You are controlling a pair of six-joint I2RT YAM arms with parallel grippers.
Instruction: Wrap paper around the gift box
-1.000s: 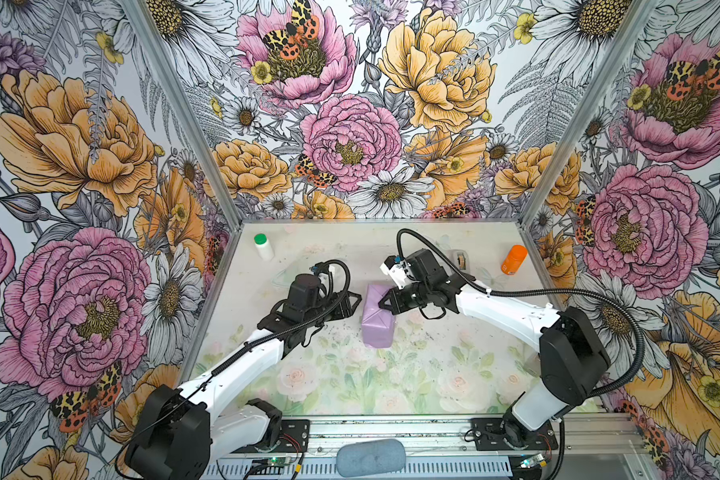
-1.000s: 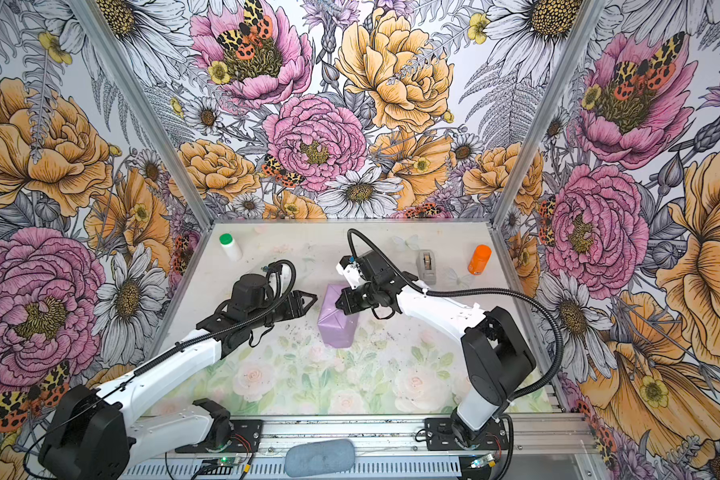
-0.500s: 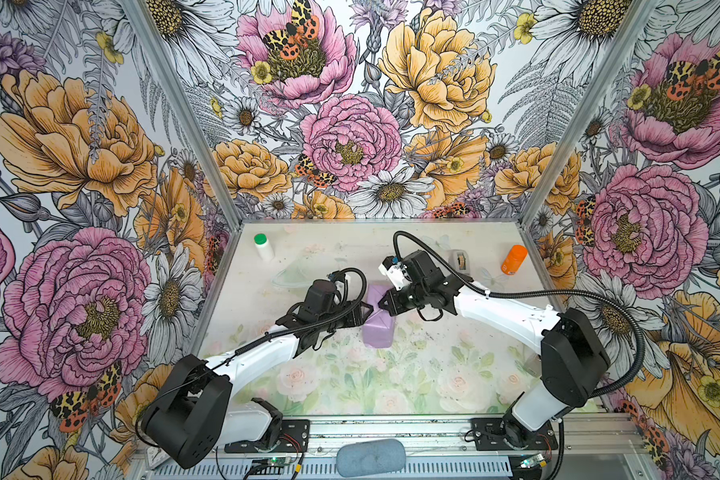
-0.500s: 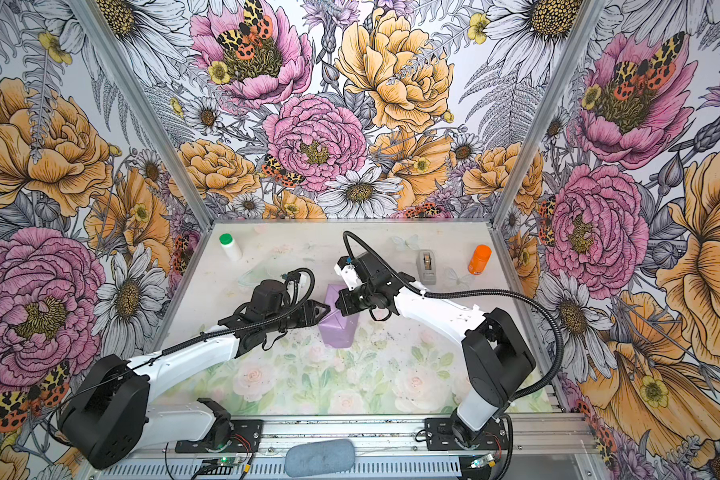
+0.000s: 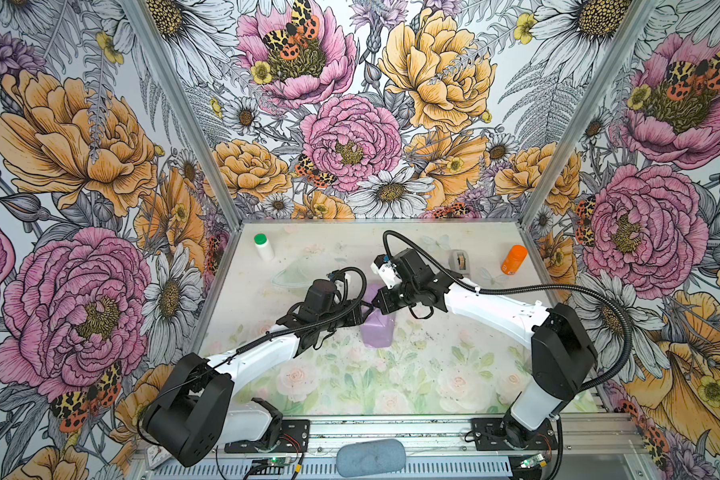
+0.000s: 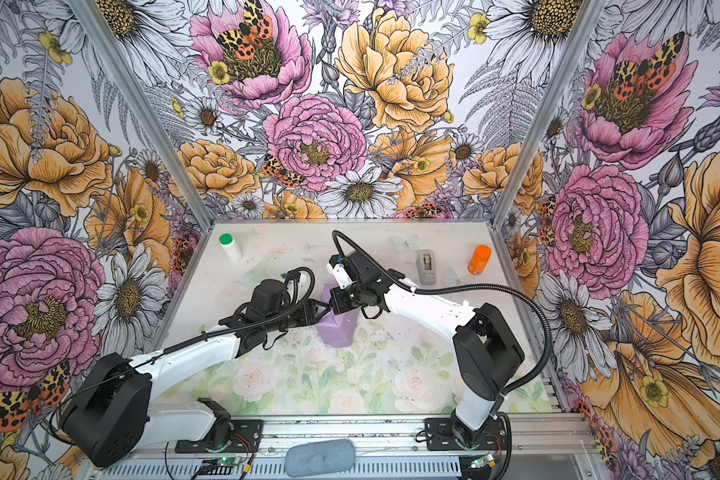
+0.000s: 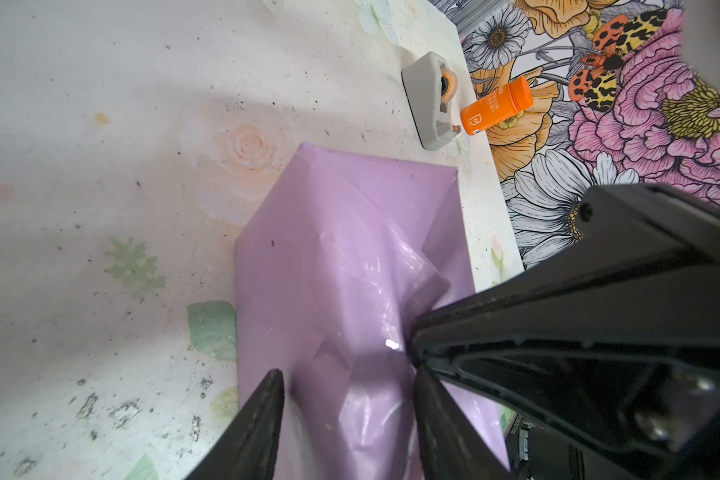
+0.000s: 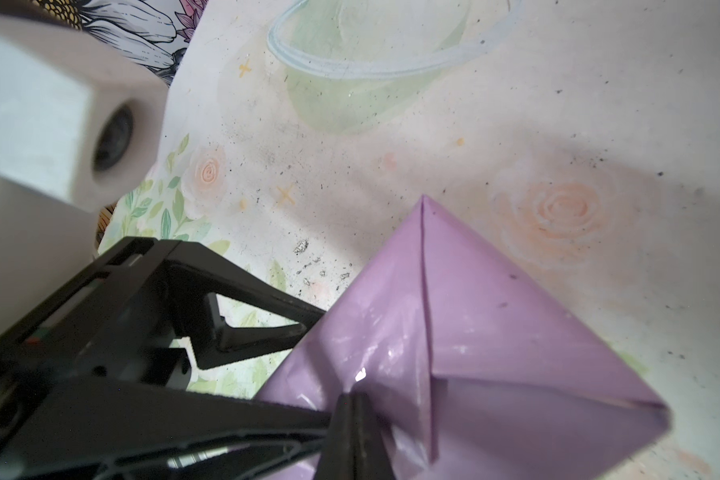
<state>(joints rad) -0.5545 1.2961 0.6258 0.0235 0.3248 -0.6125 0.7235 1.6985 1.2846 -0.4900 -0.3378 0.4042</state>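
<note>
The paper (image 5: 377,332) was folded round the box into a lilac parcel near the middle of the bench (image 5: 433,374). The box itself was wholly covered, so I saw none of its blue.

My left gripper (image 7: 348,370) had its jaws apart, one finger on each side of the crumpled end of the parcel. I could not tell whether they were pressing on it. My right gripper (image 8: 354,399) was closed, its tip down on the same crinkled, glossy patch beside a sharp fold line. Whether a pleat was nipped between its jaws, I could not make out.

I judged the parcel light and its skin thin. The paper held a crease well along the flat faces, but it bunched and puckered at the end. It would likely tear or spring open if dragged, and its sheen suggested my fingers might slide.

The stiffness lay in the box beneath, so the safe hold seemed to be across two flat faces, squeezing gently against the box walls. For folding, I thought it best to take the loose end flap near its crease, not at its free edge.
</note>
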